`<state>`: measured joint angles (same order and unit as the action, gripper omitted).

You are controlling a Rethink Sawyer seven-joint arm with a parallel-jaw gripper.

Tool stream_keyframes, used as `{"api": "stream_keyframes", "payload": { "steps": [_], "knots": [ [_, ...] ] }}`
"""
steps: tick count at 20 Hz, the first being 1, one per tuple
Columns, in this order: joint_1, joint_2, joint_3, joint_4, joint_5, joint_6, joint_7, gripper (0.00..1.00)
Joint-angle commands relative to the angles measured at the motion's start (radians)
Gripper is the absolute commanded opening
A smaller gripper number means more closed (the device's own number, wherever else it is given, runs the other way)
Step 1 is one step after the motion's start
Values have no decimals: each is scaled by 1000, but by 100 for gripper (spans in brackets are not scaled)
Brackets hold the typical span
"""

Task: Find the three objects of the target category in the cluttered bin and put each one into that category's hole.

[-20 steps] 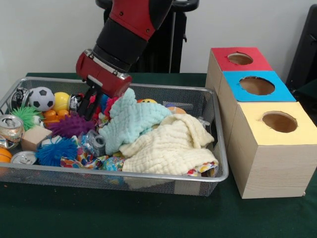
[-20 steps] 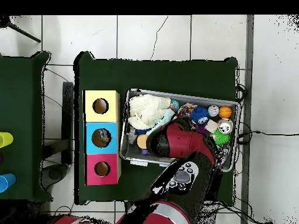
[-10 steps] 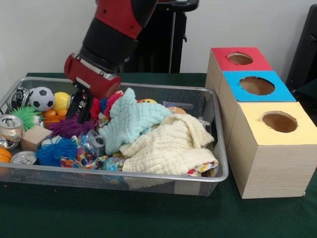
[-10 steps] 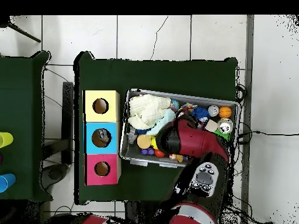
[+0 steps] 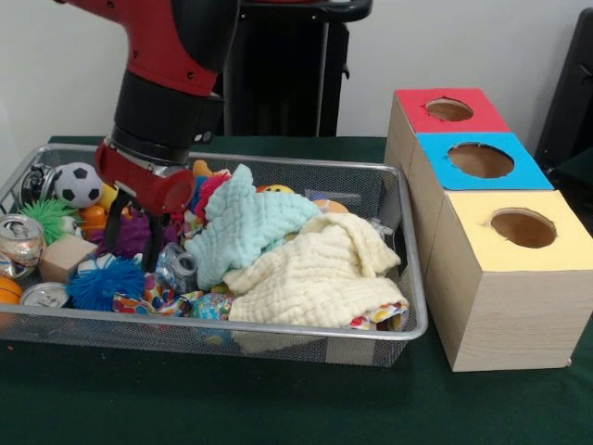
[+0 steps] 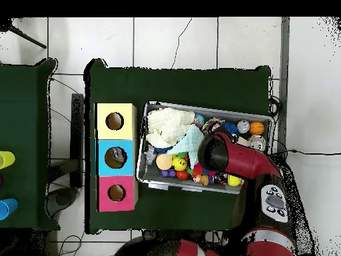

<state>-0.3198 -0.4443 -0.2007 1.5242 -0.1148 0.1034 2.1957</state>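
Note:
My gripper [image 5: 132, 239] hangs open in the left part of the wire bin [image 5: 278, 334]. Its two dark fingers stand either side of a purple spiky ball [image 5: 135, 232], low among the toys; I cannot tell whether they touch it. A blue spiky ball [image 5: 96, 283] lies just in front of it, and a green spiky ball [image 5: 44, 215] to its left. In the overhead view the red arm [image 6: 230, 157] hides the gripper and the toys beneath it. Three boxes stand beside the bin with holes in red [image 5: 449, 109], blue [image 5: 481, 159] and yellow [image 5: 523, 227] tops.
A mint cloth [image 5: 246, 227] and a cream cloth [image 5: 320, 269] fill the bin's right half. At the left end are a soccer ball [image 5: 77, 184], two cans [image 5: 18, 239], a wooden block [image 5: 65, 257] and an orange ball [image 5: 7, 289]. Small coloured balls [image 6: 178, 163] lie near the boxes [image 6: 114, 157].
In the front view the arm has swung left, away from the mint cloth, and the gripper has come down over the purple spiky ball. Nothing has been picked up.

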Motion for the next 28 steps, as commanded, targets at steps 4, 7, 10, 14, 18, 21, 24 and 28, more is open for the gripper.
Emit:
{"api": "stream_keyframes", "payload": {
  "steps": [4,7,10,14,18,21,24,28],
  "knots": [
    [-54,-5,259,69,-86,145,-91,100],
    [-72,-16,297,76,-90,171,-97,100],
    [-114,-46,361,95,-86,228,-118,100],
    [-151,-88,410,97,-76,348,-159,100],
    [-105,-68,326,77,-100,351,-90,100],
    [-39,-50,230,24,-143,361,-49,100],
    [10,-29,150,-13,-179,357,-11,100],
    [20,-14,131,7,-192,310,15,100]
  ]
}}
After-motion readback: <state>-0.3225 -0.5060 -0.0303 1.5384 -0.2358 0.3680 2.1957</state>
